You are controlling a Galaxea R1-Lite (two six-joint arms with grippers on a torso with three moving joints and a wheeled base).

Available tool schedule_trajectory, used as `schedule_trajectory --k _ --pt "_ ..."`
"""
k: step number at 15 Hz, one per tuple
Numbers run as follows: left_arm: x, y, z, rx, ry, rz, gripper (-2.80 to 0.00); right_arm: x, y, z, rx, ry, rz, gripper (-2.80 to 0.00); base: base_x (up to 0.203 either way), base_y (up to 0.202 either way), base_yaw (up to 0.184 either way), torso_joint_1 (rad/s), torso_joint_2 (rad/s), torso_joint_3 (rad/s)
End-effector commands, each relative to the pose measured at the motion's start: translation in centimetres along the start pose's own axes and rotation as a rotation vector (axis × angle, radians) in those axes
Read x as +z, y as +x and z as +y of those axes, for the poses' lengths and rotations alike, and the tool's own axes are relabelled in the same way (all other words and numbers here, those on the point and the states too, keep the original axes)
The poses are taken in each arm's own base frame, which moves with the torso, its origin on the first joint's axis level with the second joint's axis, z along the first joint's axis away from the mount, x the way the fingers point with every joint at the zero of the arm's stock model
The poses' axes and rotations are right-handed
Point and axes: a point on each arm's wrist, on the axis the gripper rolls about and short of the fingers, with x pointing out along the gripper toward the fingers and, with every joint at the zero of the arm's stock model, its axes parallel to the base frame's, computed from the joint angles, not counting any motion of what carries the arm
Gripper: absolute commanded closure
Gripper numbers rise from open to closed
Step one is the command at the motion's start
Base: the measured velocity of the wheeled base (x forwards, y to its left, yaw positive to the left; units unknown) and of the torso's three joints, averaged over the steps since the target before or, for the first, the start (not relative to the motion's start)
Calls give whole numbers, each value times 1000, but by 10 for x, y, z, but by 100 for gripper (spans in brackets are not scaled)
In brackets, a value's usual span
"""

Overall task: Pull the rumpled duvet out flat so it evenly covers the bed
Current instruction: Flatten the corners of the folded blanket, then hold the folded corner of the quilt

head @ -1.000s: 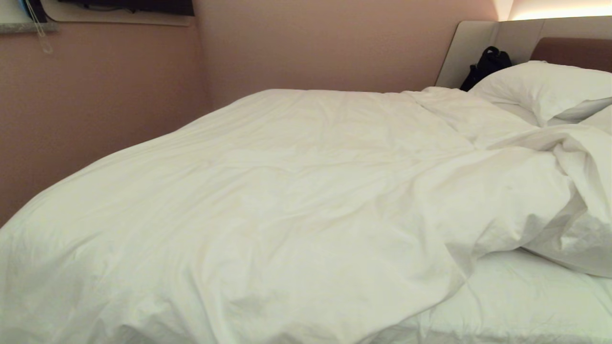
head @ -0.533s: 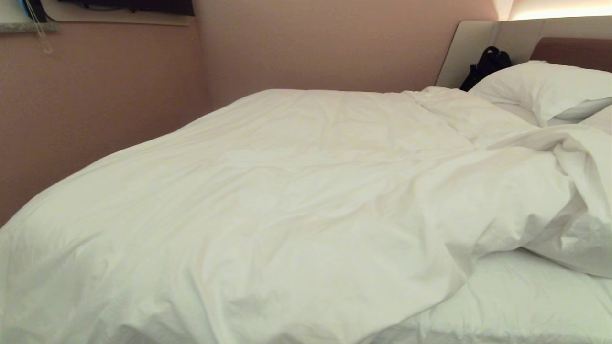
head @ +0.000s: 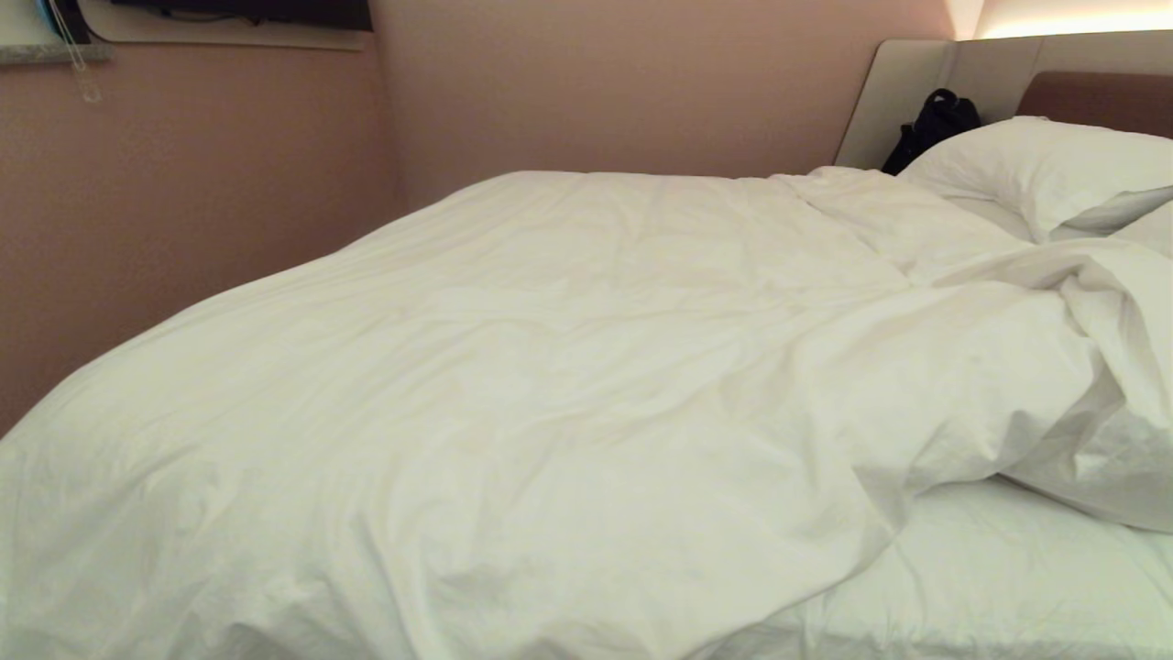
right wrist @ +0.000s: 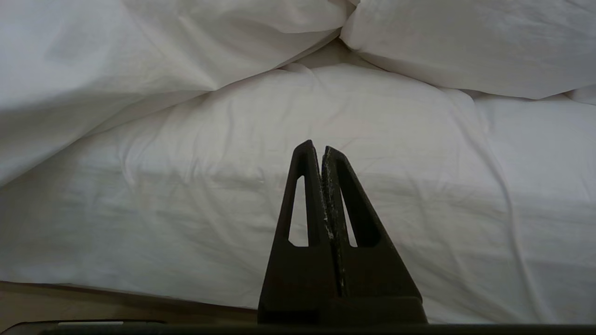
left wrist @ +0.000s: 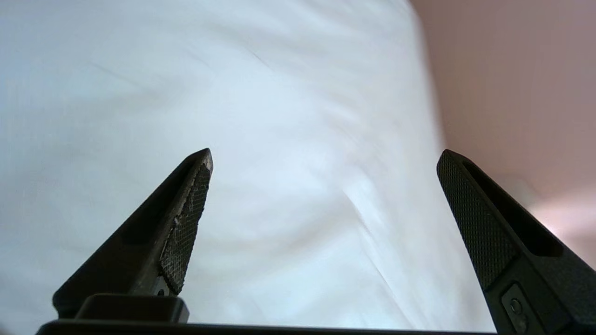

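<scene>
The head view shows neither arm, only the duvet [head: 513, 403] spread creased over most of the bed [head: 926, 87], bunched toward the right edge by the pillows [head: 1045, 170], with bare sheet [head: 1008, 577] at the near right corner. The left wrist view alone shows the left gripper [left wrist: 324, 158], fingers spread wide and holding nothing, over the duvet's [left wrist: 233, 116] edge beside the pink wall [left wrist: 512, 70]. The right wrist view shows the right gripper [right wrist: 316, 149], fingers pressed together and empty, over the sheet [right wrist: 326, 116] near the bed's edge, apart from the duvet [right wrist: 139, 42].
</scene>
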Motion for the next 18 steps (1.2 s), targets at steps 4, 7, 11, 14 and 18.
schedule_trajectory --k 4,7,11,14,18 --pt "-15 -15 -19 -297 22 226 -280 0 0 0 1 -1 -1 0 0 0 0 0 0 0" --pt "-28 -27 -32 -418 45 314 0 0 0 0 2 -1 -1 0 0 0 0 0 0 0" --pt "-42 -41 -48 -490 76 361 0 0 0 0 0 -1 -1 0 0 0 0 0 0 0" --pt "-54 -54 -62 -497 110 353 0 0 0 0 0 -1 -1 0 0 0 0 0 0 0" --pt "-69 -76 -83 -501 162 328 0 0 0 0 2 -1 -1 0 0 0 0 0 0 0"
